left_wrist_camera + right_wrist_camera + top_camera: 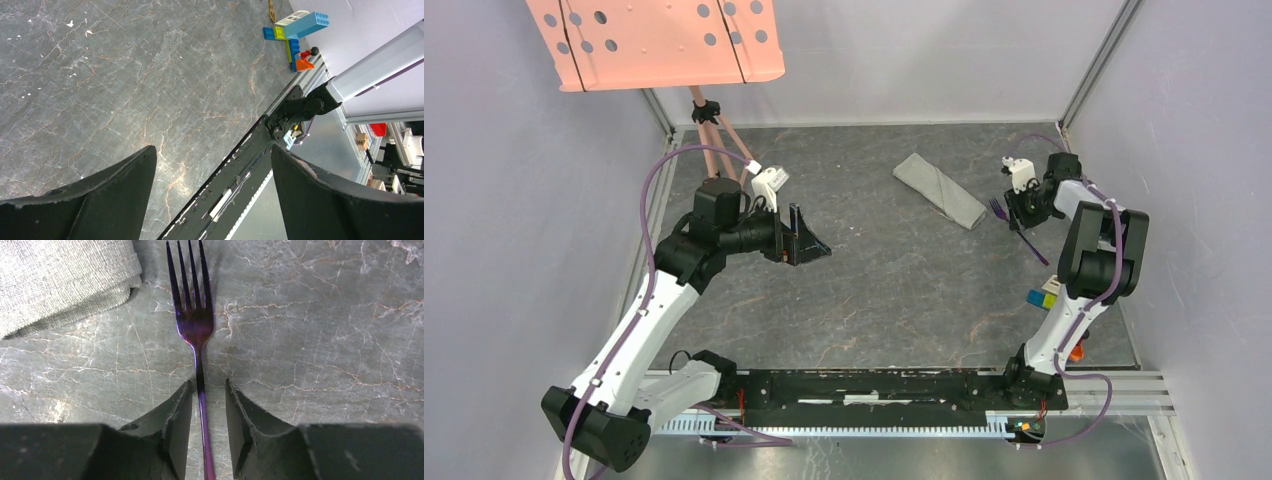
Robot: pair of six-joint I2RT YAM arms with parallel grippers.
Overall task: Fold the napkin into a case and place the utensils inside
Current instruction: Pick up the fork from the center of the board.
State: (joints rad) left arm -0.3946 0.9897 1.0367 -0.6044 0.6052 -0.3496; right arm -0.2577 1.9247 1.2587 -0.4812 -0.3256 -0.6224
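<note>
Just beside the near-right end of the folded napkin point(939, 188) lies the fork point(195, 322), flat on the table point(874, 300). Its long axis runs diagonally, roughly parallel to the napkin's, with the tines level with that end and the handle running away from it. The right gripper point(208, 385) straddles the handle, fingers close on either side with a sliver of gap showing, not clenched. The left gripper point(212, 150) hangs well left of the napkin, spread wide and empty.
</note>
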